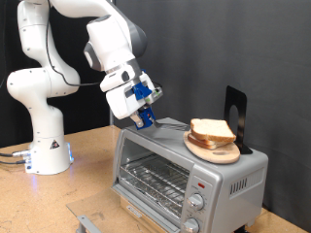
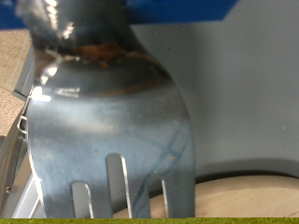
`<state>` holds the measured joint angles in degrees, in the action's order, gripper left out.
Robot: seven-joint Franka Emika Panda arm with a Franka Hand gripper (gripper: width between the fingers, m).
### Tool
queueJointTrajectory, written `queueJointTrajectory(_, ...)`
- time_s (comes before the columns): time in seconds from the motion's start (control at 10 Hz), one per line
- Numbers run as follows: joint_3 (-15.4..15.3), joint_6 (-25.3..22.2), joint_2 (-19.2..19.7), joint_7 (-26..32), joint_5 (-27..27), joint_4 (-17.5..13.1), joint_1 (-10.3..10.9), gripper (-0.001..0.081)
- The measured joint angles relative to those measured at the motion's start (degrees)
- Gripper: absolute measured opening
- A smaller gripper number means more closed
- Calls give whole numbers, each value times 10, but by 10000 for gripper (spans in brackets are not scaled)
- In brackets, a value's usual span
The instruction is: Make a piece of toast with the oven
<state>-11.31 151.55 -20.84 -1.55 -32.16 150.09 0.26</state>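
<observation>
The silver oven (image 1: 155, 155) stands at the exterior view's lower right with its glass door (image 1: 151, 178) open and a wire rack showing inside. A round wooden plate (image 1: 214, 152) on its roof carries two stacked slices of pale bread, the piece of toast (image 1: 212, 130) among them. My gripper (image 1: 145, 115) hovers over the roof's left end, shut on a large slotted metal spatula (image 2: 107, 121). In the wrist view the spatula's blade reaches toward the plate's rim (image 2: 248, 198); the bread is out of that view.
Two round knobs (image 1: 197, 203) sit on the oven's front right panel. A black upright object (image 1: 236, 110) stands behind the plate. The arm's white base (image 1: 44, 146) is on the wooden table (image 1: 87, 194) at the exterior view's left.
</observation>
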Motion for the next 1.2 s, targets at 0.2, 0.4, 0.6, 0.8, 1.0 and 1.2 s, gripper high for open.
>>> queueJointTrajectory(0.2, 0, 0, 0, 0, 0, -2, 0, 487)
queueJointTrajectory(0.4, 0, 0, 0, 0, 0, -4, 0, 487)
queueJointTrajectory(0.6, 0, -1, 0, 0, 0, -5, 0, 487)
queueJointTrajectory(0.8, -1, -6, 1, -2, 9, -5, 0, 487)
queueJointTrajectory(1.0, -5, -9, 4, -16, 17, -10, 0, 487)
queueJointTrajectory(1.2, -7, -9, 11, -22, 17, -22, 0, 488)
